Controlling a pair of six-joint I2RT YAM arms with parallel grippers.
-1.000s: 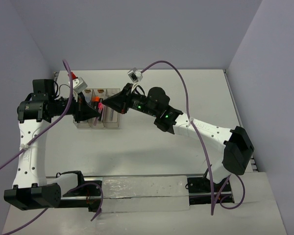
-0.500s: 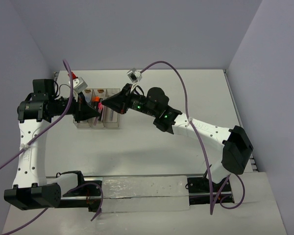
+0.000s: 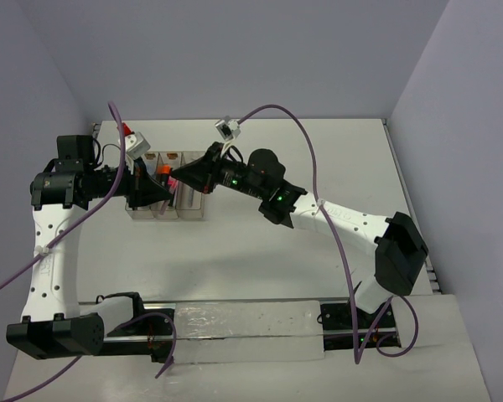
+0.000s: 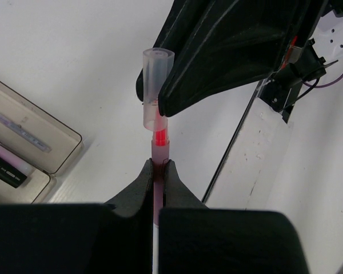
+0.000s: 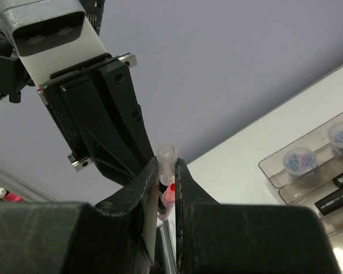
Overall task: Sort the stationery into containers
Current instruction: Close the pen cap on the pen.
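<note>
Item: pink pen [image 4: 159, 151], judged light, stiff and slick, held aloft over the tray [image 3: 194, 207]; left gripper [image 4: 159, 166] clamped on barrel, right gripper [image 5: 166, 171] clamped on clear cap [image 4: 157, 74]; best taken mid-barrel.

1. Pen [image 4: 160, 151]: translucent pink plastic with a frosted clear cap.
2. Left gripper [image 4: 158, 168] and right gripper [image 5: 167, 171]: matt black plastic.
3. Tray [image 4: 51, 142]: smoky clear plastic, glossy.
4. Desk [image 4: 74, 68]: smooth, matt white.

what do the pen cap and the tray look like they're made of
The pen cap looks like frosted translucent plastic: milky, yet light passes through. The tray seems clear, slightly smoky glossy plastic: its walls are see-through.
</note>
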